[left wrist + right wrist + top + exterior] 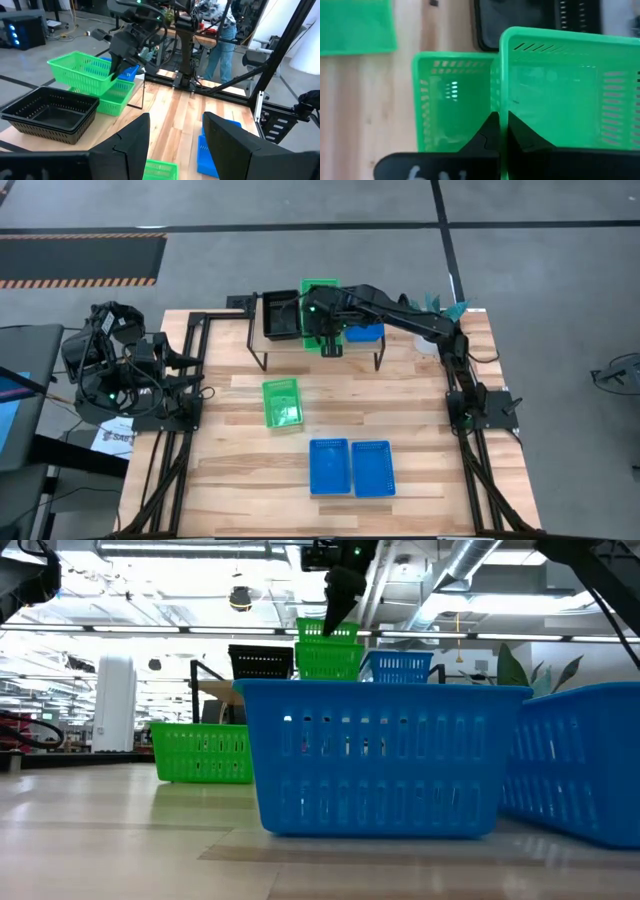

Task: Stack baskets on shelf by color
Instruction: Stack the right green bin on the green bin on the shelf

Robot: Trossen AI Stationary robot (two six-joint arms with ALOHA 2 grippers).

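Observation:
My right gripper [330,342] is shut on a green basket [320,295] over the shelf [292,343]. It holds that basket tilted above a second green basket [114,96], which rests on the shelf top. Beside that stand nested black baskets [50,112] and a blue basket [365,332]. A third green basket [282,402] and two blue baskets [329,467] [372,467] sit on the table. My left gripper [175,135] is open and empty at the table's left edge. My right gripper holds the green basket by its near end wall [503,95], one finger inside the basket and one outside, pinching the wall at its rim. The fingers [340,600] come from above, pointing down. The basket is lifted and tilted over the green basket on the shelf [452,100].
The loose green basket lies in the table's middle, the two blue ones side by side near the front edge [380,755]. Bare wood lies between them and the shelf. A person stands in the room beyond the table [222,40].

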